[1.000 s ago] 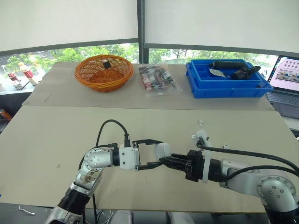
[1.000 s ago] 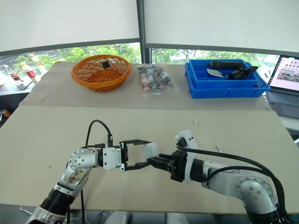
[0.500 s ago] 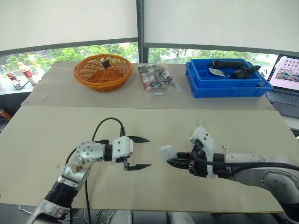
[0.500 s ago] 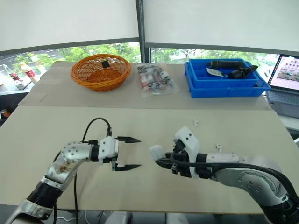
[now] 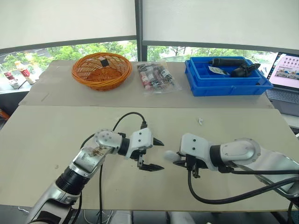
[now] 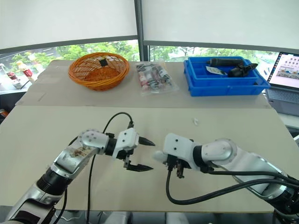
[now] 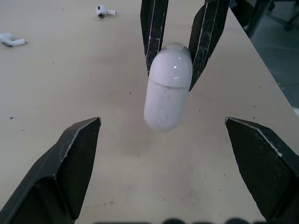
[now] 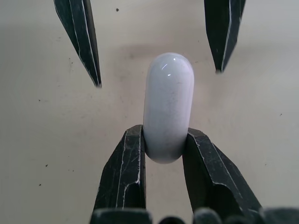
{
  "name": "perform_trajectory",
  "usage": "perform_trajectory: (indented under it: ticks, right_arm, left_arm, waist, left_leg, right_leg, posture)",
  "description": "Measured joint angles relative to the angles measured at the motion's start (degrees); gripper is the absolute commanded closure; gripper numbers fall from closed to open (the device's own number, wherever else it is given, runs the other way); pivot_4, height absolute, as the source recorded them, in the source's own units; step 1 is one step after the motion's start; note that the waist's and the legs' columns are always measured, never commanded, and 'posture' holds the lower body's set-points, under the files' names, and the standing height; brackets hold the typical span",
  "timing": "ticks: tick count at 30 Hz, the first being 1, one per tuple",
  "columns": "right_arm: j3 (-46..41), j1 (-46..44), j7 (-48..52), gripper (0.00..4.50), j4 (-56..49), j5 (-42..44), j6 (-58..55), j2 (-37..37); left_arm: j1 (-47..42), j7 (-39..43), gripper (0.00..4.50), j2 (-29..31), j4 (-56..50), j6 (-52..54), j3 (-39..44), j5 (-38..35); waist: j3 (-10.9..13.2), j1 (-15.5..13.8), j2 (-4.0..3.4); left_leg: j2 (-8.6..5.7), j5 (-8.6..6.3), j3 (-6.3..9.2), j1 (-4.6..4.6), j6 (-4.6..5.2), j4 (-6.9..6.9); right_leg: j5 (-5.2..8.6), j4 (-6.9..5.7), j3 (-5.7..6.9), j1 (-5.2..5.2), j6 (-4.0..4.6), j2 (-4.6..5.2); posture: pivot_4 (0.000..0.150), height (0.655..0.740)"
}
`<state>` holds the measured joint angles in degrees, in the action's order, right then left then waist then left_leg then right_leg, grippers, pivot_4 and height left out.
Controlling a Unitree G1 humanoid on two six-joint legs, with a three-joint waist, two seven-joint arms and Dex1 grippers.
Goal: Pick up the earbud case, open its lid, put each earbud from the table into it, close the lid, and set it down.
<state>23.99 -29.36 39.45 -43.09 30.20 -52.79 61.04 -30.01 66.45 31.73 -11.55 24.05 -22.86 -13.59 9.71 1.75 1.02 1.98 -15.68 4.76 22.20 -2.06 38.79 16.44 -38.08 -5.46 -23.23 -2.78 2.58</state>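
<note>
The white earbud case (image 8: 168, 105) hangs just above the table with its lid down, gripped at one end by my right gripper (image 8: 166, 140). In the left eye view the case (image 5: 171, 156) sits between the two arms near the table's front. My left gripper (image 5: 161, 155) faces the case's free end, open wide, its fingertips (image 7: 84, 135) to either side of the case and not touching it. One white earbud (image 5: 200, 122) lies on the table beyond the right arm. The left wrist view shows two earbuds: one (image 7: 105, 11) and another (image 7: 10, 40), both on the table past the case.
Along the back of the table stand an orange wicker basket (image 5: 102, 70), a clear bag of small items (image 5: 158, 78) and a blue bin (image 5: 227, 77) holding dark tools. A laptop (image 5: 287, 74) sits at the far right. The table's front edge runs close under both arms.
A second ago both grippers were at the case. The left gripper let go and drew back, then came in again toward the case, still open. The right wrist has turned, keeping the case.
</note>
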Motion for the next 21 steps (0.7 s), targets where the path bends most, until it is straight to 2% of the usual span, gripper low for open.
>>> perform_trajectory:
  ticks: [13, 16, 21]
  right_arm:
    - [-0.05, 0.00, 4.39, 3.79, -0.10, -4.82, -0.12, -3.09]
    - [-0.06, 0.00, 4.79, 3.79, -0.14, -5.37, -0.13, -3.41]
    - [-0.41, 0.00, 5.32, 3.79, -0.13, -6.82, -0.14, -3.79]
  left_arm:
    - [-0.80, -0.32, 0.00, -3.70, 2.49, -0.25, -0.82, 0.54]
    - [-0.79, -0.35, 0.82, -3.75, 2.57, -0.41, -1.02, 1.17]
    - [-0.77, -0.26, 3.47, -4.04, 3.02, -0.47, -1.13, 1.99]
  waist:
    - [0.00, -0.42, 0.00]
    - [0.00, -0.53, 0.00]
    - [0.00, -0.70, 0.00]
  left_leg:
    - [-0.01, 0.00, 0.00, 0.01, 0.00, 0.05]
    - [-0.02, 0.00, 0.00, 0.01, 0.00, 0.06]
    - [-0.02, 0.00, 0.00, 0.01, 0.00, 0.07]
  right_leg:
    - [-0.01, -0.02, 0.00, 0.00, 0.00, 0.01]
    - [-0.02, -0.02, -0.01, 0.00, 0.00, 0.01]
    - [-0.02, -0.03, 0.00, 0.00, -0.01, 0.02]
  posture:
    - [0.150, 0.7114]
    - [0.150, 0.7114]
    - [0.150, 0.7114]
